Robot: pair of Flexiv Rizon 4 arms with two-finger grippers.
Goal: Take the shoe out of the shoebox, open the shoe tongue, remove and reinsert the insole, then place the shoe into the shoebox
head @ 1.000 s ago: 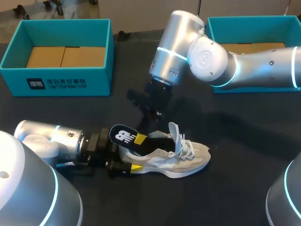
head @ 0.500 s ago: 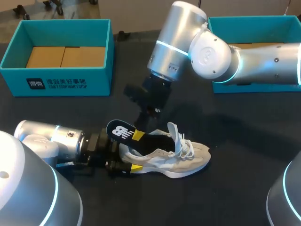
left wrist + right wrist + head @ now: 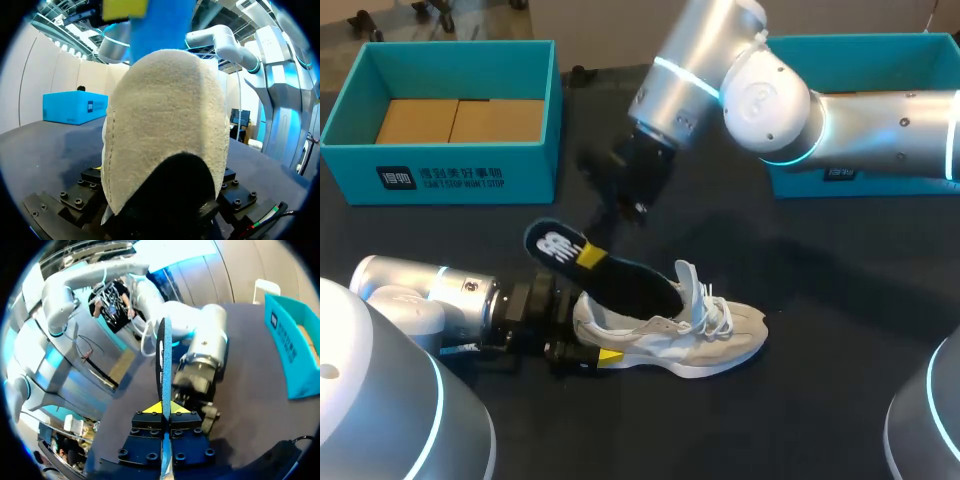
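A pale grey shoe (image 3: 670, 335) with white laces stands upright on the dark table, toe to the right. My left gripper (image 3: 592, 330) is shut on its heel, one finger on each side. That heel (image 3: 165, 125) fills the left wrist view. My right gripper (image 3: 590, 255) is shut on the black insole (image 3: 610, 275) near its heel end, which bears a white logo. The insole slants up and left out of the shoe, its front end still inside. In the right wrist view the insole (image 3: 164, 360) stands edge-on between the yellow fingertips (image 3: 155, 409).
A teal shoebox (image 3: 450, 175) with brown card inside stands at the back left. A second teal shoebox (image 3: 840, 50) stands at the back right, behind my right arm. Bare dark table lies in front of and to the right of the shoe.
My right gripper has risen and moved left, drawing the heel end of the insole up out of the shoe. The left gripper and the shoe have stayed put.
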